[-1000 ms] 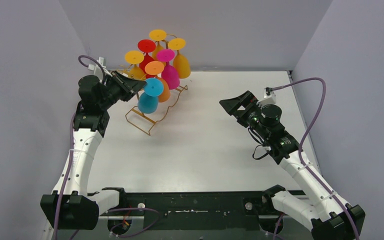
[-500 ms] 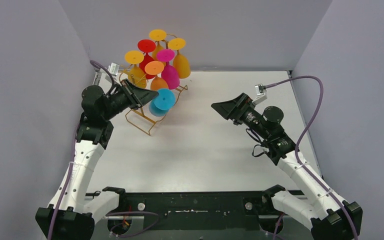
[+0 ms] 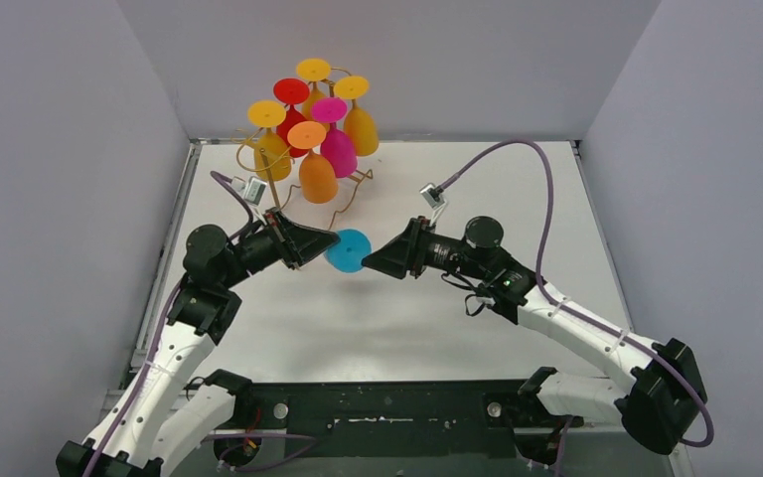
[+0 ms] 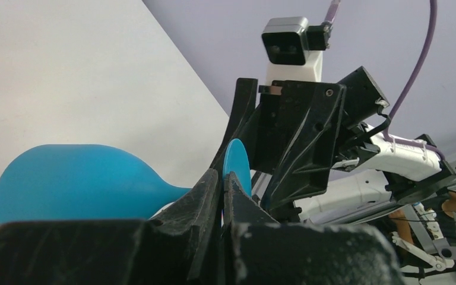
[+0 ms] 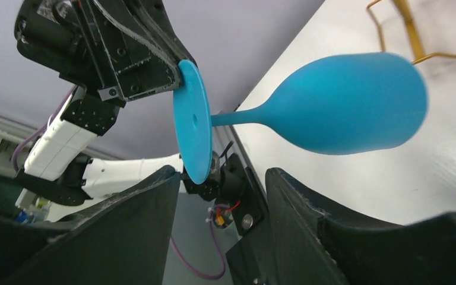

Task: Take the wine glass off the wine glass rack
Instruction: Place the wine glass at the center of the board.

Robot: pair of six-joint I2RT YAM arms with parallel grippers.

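Gold wire wine glass rack (image 3: pixel 355 189) stood at the back, just left of centre, carrying six other coloured glasses (image 3: pixel 339 149). Left gripper (image 3: pixel 308 244) was clenched on the rim of the round foot of the blue opaque wine glass (image 3: pixel 348 250); the left wrist view showed the disc edge pinched between the finger pads (image 4: pixel 211 184). The glass was off the rack, hanging upside down in the air above the white table (image 3: pixel 437 328), nearer than the rack, between the two grippers. Right gripper (image 3: pixel 376 262) was half open and closing, with the foot's free edge between its fingers (image 5: pixel 154 196) and nothing touching.

Looked like a handover. A rim pinch is weak, so keep the left motion slow. The right should clamp the stem or foot squarely and confirm its hold before the left lets go. Risk: the disc could pivot out.
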